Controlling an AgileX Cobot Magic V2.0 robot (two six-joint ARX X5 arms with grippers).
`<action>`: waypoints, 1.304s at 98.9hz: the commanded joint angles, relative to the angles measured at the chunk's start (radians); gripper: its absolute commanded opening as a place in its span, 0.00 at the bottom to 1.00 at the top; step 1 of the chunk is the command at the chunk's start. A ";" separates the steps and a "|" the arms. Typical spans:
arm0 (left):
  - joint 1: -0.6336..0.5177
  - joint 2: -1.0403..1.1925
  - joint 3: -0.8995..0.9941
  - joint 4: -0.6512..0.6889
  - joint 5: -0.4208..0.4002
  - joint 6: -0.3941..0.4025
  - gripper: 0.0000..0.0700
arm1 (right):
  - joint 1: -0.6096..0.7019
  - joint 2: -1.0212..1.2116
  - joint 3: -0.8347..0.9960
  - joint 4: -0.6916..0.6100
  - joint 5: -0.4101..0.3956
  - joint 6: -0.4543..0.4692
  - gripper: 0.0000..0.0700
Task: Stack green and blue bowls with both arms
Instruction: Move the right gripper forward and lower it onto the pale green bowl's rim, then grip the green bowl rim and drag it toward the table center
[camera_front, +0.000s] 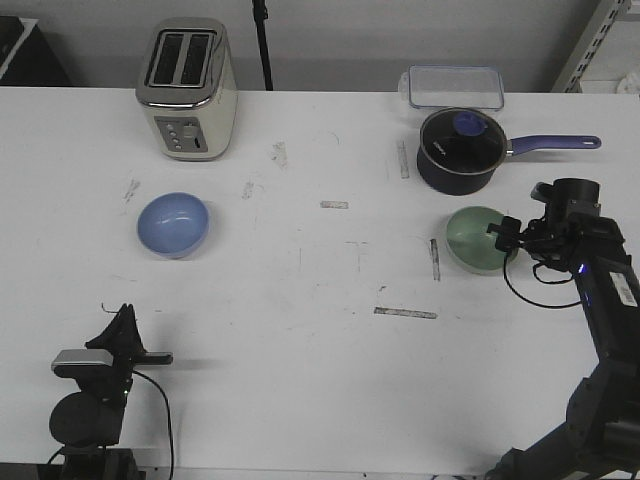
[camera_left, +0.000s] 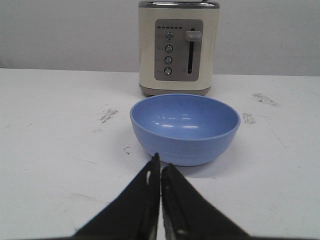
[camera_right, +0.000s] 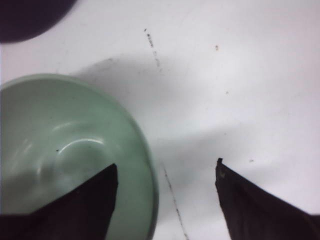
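The blue bowl (camera_front: 173, 224) sits upright on the table's left side, in front of the toaster; it also shows in the left wrist view (camera_left: 185, 128). My left gripper (camera_front: 128, 335) is shut and empty near the front left edge, well short of that bowl; it shows closed in the left wrist view (camera_left: 160, 165). The green bowl (camera_front: 476, 239) sits at the right, in front of the saucepan. My right gripper (camera_front: 503, 236) is open over its right rim: in the right wrist view (camera_right: 166, 170) one finger (camera_right: 95, 192) is inside the green bowl (camera_right: 65, 150), the other outside.
A cream toaster (camera_front: 187, 88) stands at the back left. A dark navy saucepan (camera_front: 458, 148) with a purple handle stands just behind the green bowl, with a clear lidded container (camera_front: 452, 86) behind it. The white table (camera_front: 320, 300) bears scuff marks.
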 joint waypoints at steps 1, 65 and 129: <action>0.001 -0.002 -0.023 0.016 0.001 0.008 0.00 | 0.000 0.039 0.021 0.004 -0.018 -0.009 0.41; 0.001 -0.002 -0.023 0.016 0.001 0.008 0.00 | 0.000 0.047 0.021 0.014 -0.024 -0.001 0.01; 0.001 -0.002 -0.023 0.016 0.001 0.008 0.00 | 0.185 -0.093 0.021 -0.002 -0.077 0.170 0.01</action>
